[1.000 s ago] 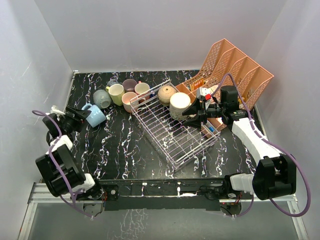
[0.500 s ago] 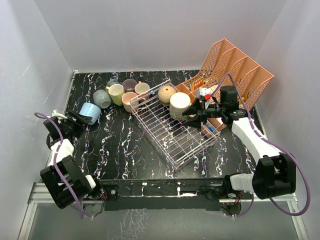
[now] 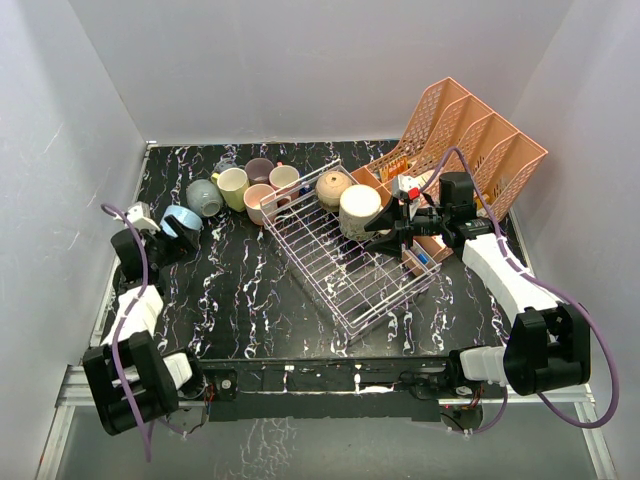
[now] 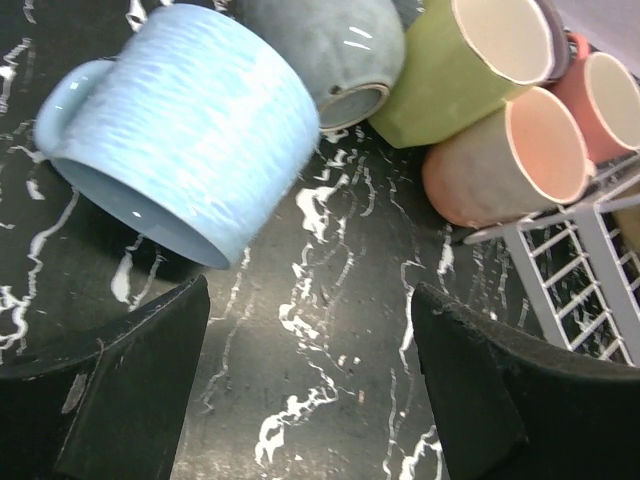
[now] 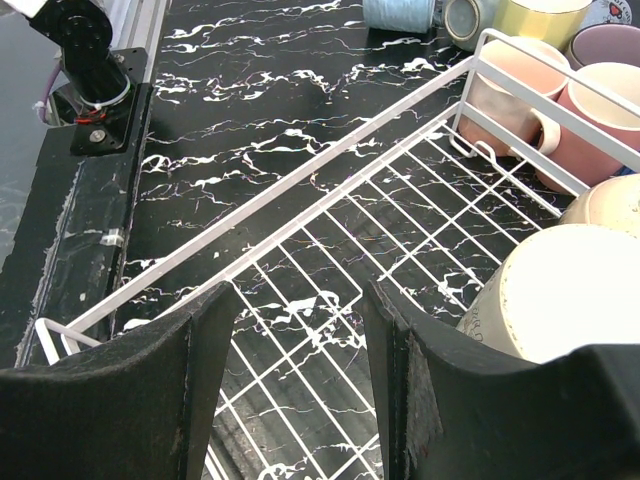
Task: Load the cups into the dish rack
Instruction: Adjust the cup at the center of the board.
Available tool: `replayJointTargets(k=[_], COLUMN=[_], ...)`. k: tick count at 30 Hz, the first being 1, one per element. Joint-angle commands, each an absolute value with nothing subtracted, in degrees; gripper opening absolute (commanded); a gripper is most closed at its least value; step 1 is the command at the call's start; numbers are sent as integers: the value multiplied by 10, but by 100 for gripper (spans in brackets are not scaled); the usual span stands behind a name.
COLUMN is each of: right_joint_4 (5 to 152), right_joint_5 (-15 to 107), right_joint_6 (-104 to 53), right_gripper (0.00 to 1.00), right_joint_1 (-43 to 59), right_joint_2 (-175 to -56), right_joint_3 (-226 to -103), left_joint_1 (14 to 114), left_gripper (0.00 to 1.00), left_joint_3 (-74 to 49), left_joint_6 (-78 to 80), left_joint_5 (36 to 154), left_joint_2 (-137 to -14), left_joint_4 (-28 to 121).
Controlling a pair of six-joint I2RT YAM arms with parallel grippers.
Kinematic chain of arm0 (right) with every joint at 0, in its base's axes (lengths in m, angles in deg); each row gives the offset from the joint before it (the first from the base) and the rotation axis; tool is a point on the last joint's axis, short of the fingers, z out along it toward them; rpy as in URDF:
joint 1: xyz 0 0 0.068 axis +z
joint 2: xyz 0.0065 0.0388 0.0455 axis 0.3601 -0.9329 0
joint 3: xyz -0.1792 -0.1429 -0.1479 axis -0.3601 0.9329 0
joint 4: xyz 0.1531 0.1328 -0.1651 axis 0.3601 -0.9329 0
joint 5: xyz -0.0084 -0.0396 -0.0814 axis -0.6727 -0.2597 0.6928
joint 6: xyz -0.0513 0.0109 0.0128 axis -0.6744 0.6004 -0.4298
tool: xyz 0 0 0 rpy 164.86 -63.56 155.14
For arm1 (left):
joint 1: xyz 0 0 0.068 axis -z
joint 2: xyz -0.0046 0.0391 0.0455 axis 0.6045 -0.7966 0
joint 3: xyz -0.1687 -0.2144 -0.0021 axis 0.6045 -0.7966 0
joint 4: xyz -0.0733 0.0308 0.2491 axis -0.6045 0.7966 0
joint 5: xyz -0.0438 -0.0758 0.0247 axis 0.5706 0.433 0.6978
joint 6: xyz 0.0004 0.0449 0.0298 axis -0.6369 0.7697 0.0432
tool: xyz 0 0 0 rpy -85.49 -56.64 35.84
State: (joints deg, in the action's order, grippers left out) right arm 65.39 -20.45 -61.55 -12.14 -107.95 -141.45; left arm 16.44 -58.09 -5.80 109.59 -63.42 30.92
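A light blue cup (image 4: pixel 180 120) (image 3: pixel 183 222) lies on its side on the black marbled table, just beyond my left gripper (image 4: pixel 310 300) (image 3: pixel 165 238). That gripper is open and nothing sits between its fingers. Behind the blue cup lie a grey-blue cup (image 4: pixel 320 50), a yellow cup (image 4: pixel 460 65) and a pinkish cup (image 4: pixel 510 155). The dish rack (image 3: pixel 345 270) stands askew mid-table. At its far end a cream cup (image 3: pixel 358 208) (image 5: pixel 560 290) and a tan cup (image 3: pixel 332 187) rest inside. My right gripper (image 3: pixel 373 232) (image 5: pixel 300 295) hovers open over the rack's grid (image 5: pixel 300 200), beside the cream cup.
Several more cups (image 3: pixel 259 172) cluster at the back by the rack's far corner. A salmon-pink file organiser (image 3: pixel 470 140) stands at the back right, close behind my right arm. White walls enclose the table on three sides.
My left gripper has opened wider and has turned, while barely moving from its place. The light blue cup shifted slightly up-left and now lies free. The right arm has not moved.
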Motion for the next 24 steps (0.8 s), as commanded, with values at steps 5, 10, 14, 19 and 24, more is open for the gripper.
replayJointTargets(k=[5,10,14,19,24], right_joint_4=[653,652,651,651,651], right_joint_5=[-207,-211,-208,-208,-206], right_joint_6=[-631,-633,-635,-636,-637], right_gripper=[56,56,57,57,57], right_joint_1=[-123,-124,-124,-123,-123], right_joint_2=[-1069,-1068,-1066,-1067,-1069], right_joint_3=[-1419,-1420,-1419,-1419,-1419], left_joint_1=[163,163,163,163,163], left_gripper=[79,78,70,61,46], left_joint_3=[-579,-594,-603,-618,-613], left_joint_6=[-38,-54,-83,-116,-133], left_joint_5=[1049,1059,1077,1075,1083], left_joint_2=[-658,-694,-757,-830,-886], left_joint_4=[254,195,107,2,-47])
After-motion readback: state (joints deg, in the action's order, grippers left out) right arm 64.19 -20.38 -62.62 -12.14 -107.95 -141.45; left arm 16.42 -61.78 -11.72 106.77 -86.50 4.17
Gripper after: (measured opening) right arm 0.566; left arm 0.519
